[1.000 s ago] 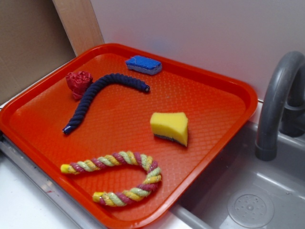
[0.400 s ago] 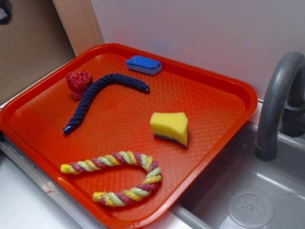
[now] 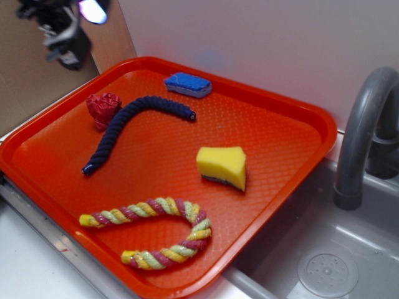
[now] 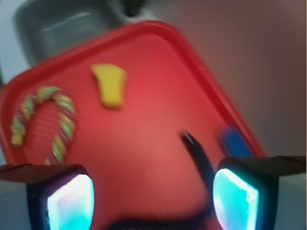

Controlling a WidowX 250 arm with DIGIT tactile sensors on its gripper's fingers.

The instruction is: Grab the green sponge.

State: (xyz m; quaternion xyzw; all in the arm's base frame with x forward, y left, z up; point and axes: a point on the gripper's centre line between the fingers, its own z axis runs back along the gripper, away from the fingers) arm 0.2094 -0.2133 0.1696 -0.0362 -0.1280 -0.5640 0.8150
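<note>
Blurred black gripper (image 3: 65,31) hung at ext view's top-left, clear of the orange plastic tray (image 3: 280,131); I saw the yellow wedge foam green sponge (image 3: 222,166) mid-tray, untouched. Wrist view: fingers (image 4: 67,201) spread wide, sponge (image 4: 110,85) well ahead.

The gripper (image 3: 65,34) hangs high at the top left of the exterior view — blurred and dark. In the wrist view its two fingers (image 4: 62,199) stand wide apart, holding nothing — pads glowing cyan.
</note>
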